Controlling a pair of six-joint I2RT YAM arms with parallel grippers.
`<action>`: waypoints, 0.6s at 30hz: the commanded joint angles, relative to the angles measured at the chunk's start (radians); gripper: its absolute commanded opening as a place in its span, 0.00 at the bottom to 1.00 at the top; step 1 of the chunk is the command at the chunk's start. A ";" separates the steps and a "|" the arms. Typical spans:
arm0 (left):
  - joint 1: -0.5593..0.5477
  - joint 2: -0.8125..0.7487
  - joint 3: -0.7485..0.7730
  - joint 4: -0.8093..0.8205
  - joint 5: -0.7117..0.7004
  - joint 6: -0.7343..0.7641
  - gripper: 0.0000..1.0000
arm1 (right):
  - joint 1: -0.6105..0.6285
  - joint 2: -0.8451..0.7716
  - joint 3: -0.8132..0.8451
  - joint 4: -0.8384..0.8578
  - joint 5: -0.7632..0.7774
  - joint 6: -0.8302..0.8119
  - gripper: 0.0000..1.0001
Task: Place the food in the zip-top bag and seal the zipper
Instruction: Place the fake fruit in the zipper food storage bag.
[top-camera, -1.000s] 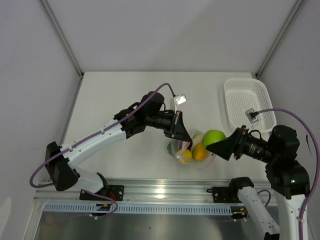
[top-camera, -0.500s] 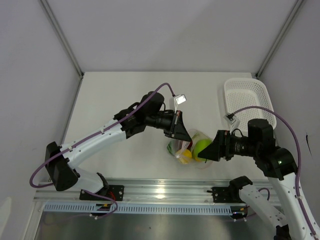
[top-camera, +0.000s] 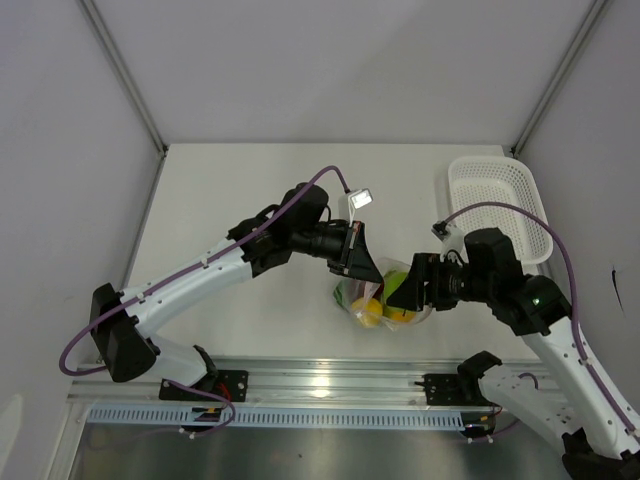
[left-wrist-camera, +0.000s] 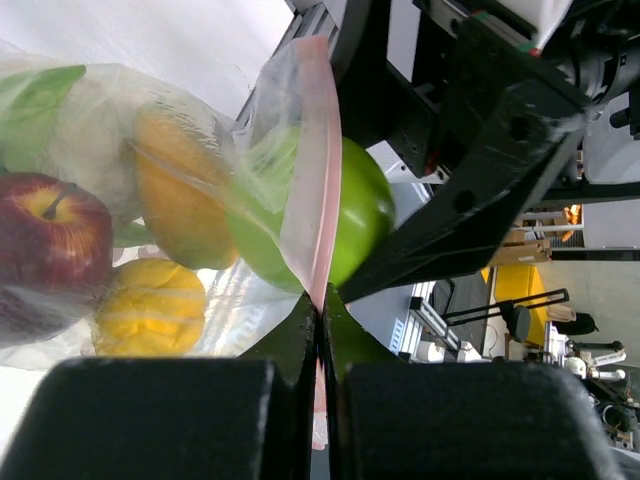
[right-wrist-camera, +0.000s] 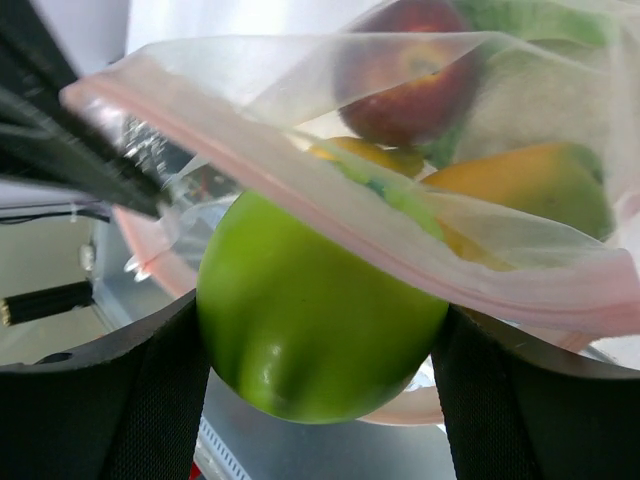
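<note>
The zip-top bag (top-camera: 378, 300) hangs just above the table's near edge, mouth held up. My left gripper (top-camera: 361, 262) is shut on its pink zipper (left-wrist-camera: 312, 215); in the left wrist view the strip runs between the closed jaws (left-wrist-camera: 322, 322). Inside lie a red apple (left-wrist-camera: 45, 235), an orange fruit (left-wrist-camera: 180, 200), a yellow fruit (left-wrist-camera: 150, 305) and leafy cabbage (left-wrist-camera: 40, 95). My right gripper (top-camera: 405, 290) is shut on the green apple (right-wrist-camera: 310, 320) and holds it in the bag's mouth, with the upper zipper edge (right-wrist-camera: 330, 205) lying across its top.
A white mesh basket (top-camera: 497, 205) stands at the back right of the table. The metal rail (top-camera: 330, 385) with the arm bases runs along the near edge, just below the bag. White walls close in the left, right and far sides.
My right gripper has carried the green apple leftward, from beside the bag into its mouth. The left gripper has kept its hold on the zipper edge without moving.
</note>
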 joint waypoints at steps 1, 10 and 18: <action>0.005 -0.017 0.047 0.014 0.002 -0.017 0.01 | 0.019 0.038 0.054 0.001 0.110 -0.018 0.41; 0.005 -0.020 0.043 0.023 0.007 -0.015 0.00 | 0.019 0.079 0.105 -0.010 0.126 -0.040 0.68; 0.005 -0.015 0.043 0.027 0.014 -0.014 0.01 | 0.019 0.084 0.133 -0.007 0.051 -0.071 0.93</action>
